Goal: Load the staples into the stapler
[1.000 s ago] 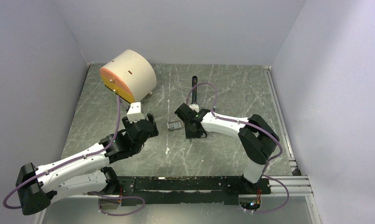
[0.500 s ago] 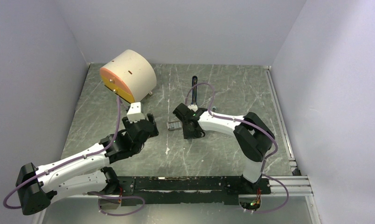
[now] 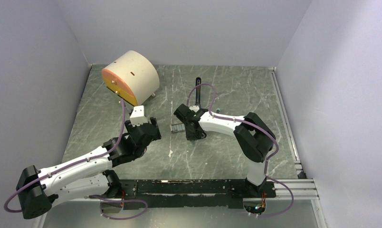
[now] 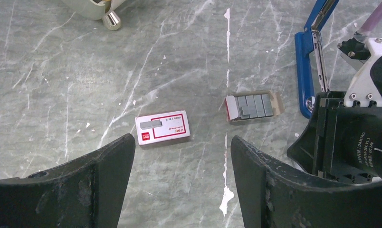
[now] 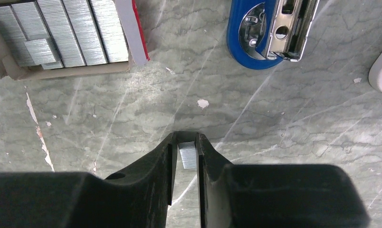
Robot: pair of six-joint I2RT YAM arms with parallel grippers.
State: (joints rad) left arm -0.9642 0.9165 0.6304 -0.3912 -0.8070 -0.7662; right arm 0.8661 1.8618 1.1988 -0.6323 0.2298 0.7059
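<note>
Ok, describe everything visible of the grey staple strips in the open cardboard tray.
The silvery-grey metal staple strips lie flat, side by side, in a shallow brown cardboard tray with a red-edged flap. A short loose piece rests on top. The tray sits on the grey marbled table between the red-and-white box and the blue stapler, touching neither. One more short strip lies between the right gripper's open fingers, clear of the tray.

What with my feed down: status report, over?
Right tool part open around staple strip. Left tool open, empty. Stapler open, nothing between it and the strip.
</note>
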